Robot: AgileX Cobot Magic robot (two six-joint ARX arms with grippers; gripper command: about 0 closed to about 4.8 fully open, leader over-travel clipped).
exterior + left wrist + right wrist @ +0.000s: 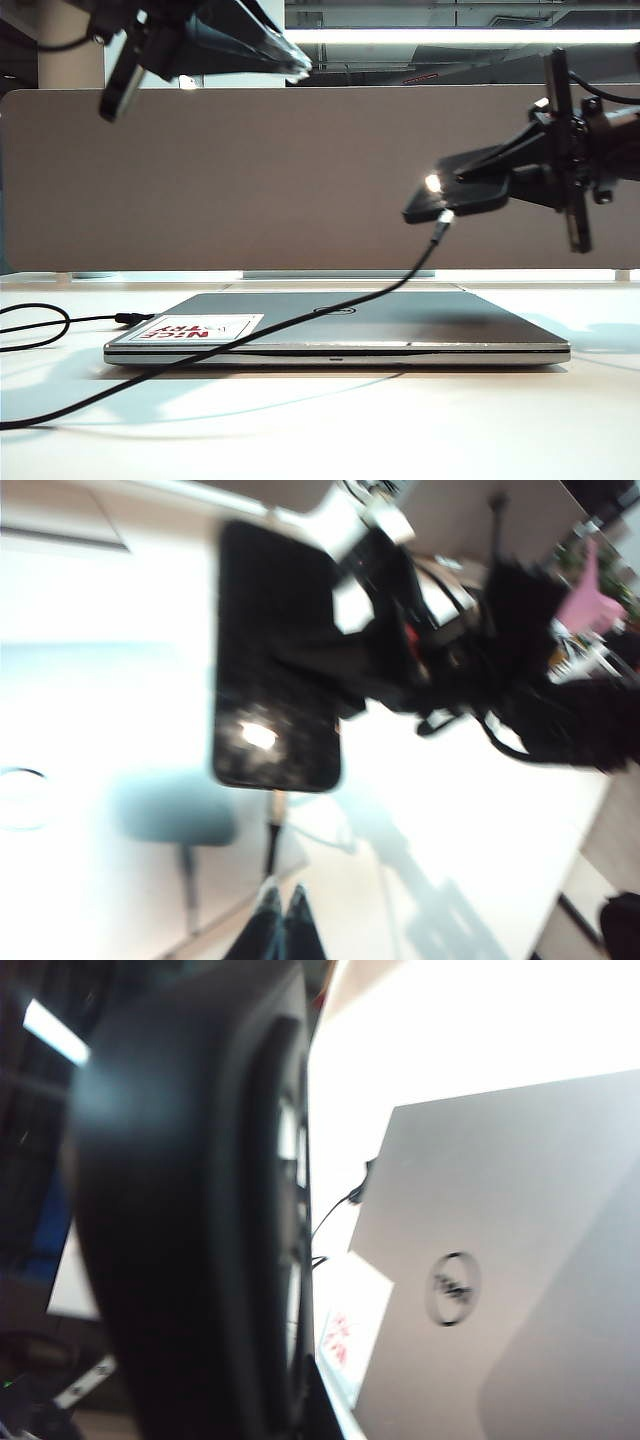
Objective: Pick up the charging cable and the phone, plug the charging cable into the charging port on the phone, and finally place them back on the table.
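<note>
While the right gripper (pixel 478 182) hangs in the air at the right, well above the closed silver laptop (pixel 400 320), its jaws are clamped on the phone (pixel 450 200), which juts out level beyond the fingertips toward the middle of the scene. Plugged into the phone's free short edge, away from the jaws, is the silvery plug of the charging cable (pixel 300 322); the black cord drops from there, slants across the laptop lid and runs off over the white table (pixel 400 430). From the left wrist camera the phone (pixel 275 660) shows as a dark slab with the cable's plug (pixel 272 815) at its lower end. The left gripper (pixel 283 930) is high up at the top left, far from the phone, its fingers pressed together with nothing between them. A second black cord (pixel 40 325) loops on the table beside the laptop. A grey-brown divider panel (pixel 250 170) stands behind.
</note>
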